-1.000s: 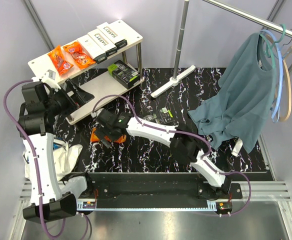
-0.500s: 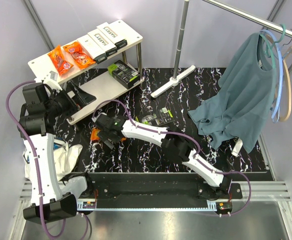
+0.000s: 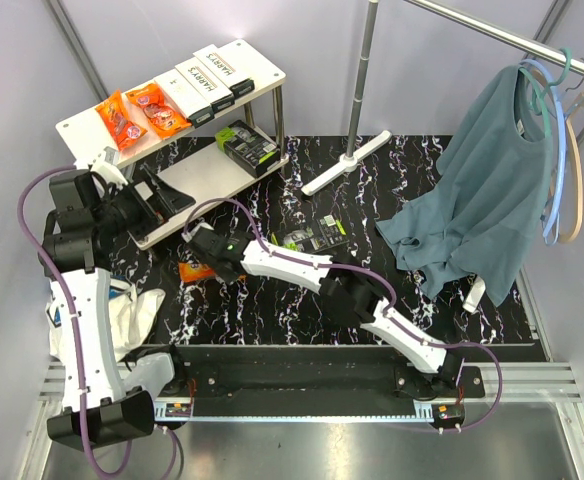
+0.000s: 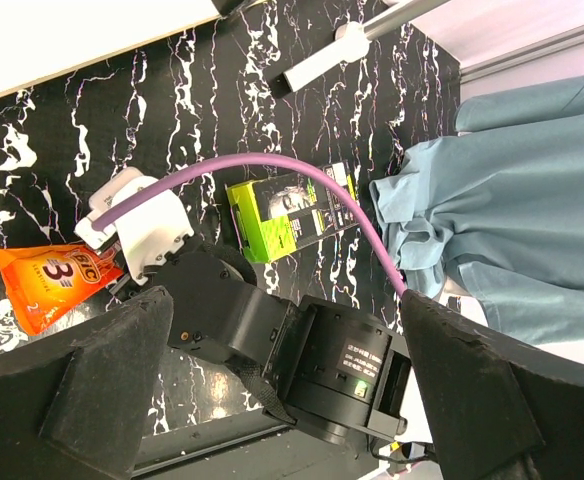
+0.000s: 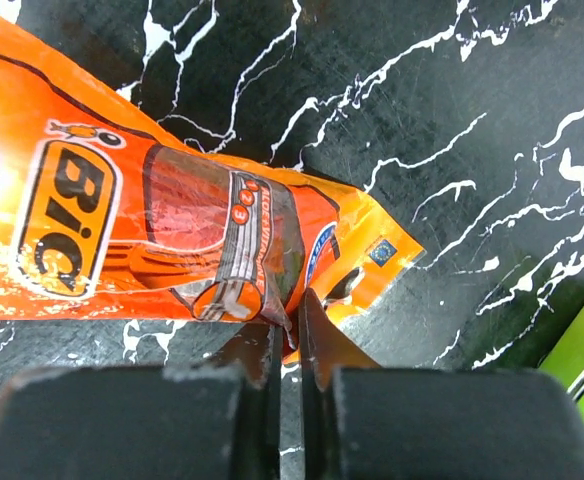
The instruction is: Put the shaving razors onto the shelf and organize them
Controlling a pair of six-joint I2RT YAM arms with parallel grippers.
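Note:
An orange razor packet (image 3: pixel 191 271) lies on the black marbled table, left of centre. My right gripper (image 3: pixel 207 262) is shut on its near edge, the jaws pinching the crinkly plastic (image 5: pixel 290 310) of the packet (image 5: pixel 152 230). A black-and-lime pack (image 3: pixel 317 237) lies flat on the table behind the right arm, also in the left wrist view (image 4: pixel 292 210). The shelf (image 3: pixel 262 62) holds two orange packets (image 3: pixel 117 122) and white Harry's boxes (image 3: pixel 204 80) on top, and one black-and-lime pack (image 3: pixel 247 143) on its lower board. My left gripper (image 3: pixel 157 190) hangs open and empty by the shelf's left end.
A white T-shaped rack foot (image 3: pixel 347 162) with its metal pole stands behind the table's middle. A teal shirt (image 3: pixel 482 190) hangs from the rail on the right, over the table's right part. White cloth (image 3: pixel 122 310) lies off the table's left edge.
My right gripper has gone from open to shut on the orange packet's edge and has moved slightly down. The left arm has hardly moved.

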